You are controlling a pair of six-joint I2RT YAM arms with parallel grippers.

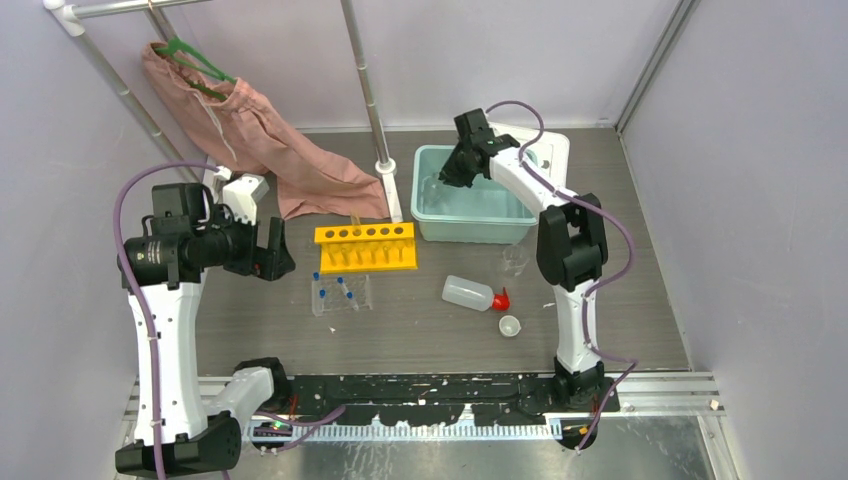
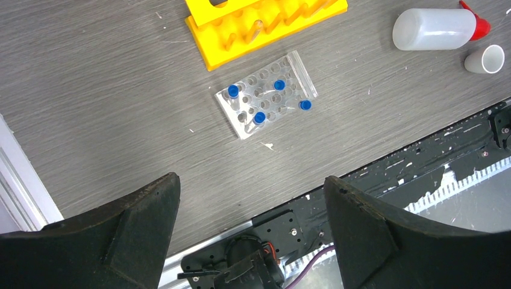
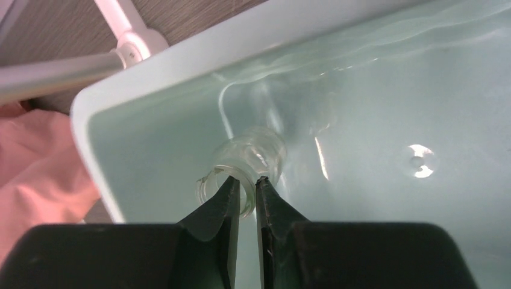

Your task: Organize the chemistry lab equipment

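My right gripper [image 3: 247, 180] is shut on the rim of a clear glass beaker [image 3: 257, 150], one finger inside its mouth and one outside, holding it tilted inside the teal bin [image 3: 181, 57]. In the top view that gripper [image 1: 455, 172] hangs over the bin's [image 1: 470, 236] back left part. My left gripper [image 1: 275, 250] stands open and empty above the table's left side. The yellow tube rack [image 1: 365, 246], the clear well tray [image 1: 341, 293] with blue-capped tubes [image 2: 233, 91], the squeeze bottle [image 1: 468, 293], a tiny white cup [image 1: 510, 325] and another beaker [image 1: 515, 258] rest on the table.
A pink cloth on a green hanger [image 1: 255, 140] drapes from the rail at the back left. A white pole foot [image 1: 385, 168] stands just left of the bin. The arms' black base rail [image 2: 385, 180] runs along the near edge.
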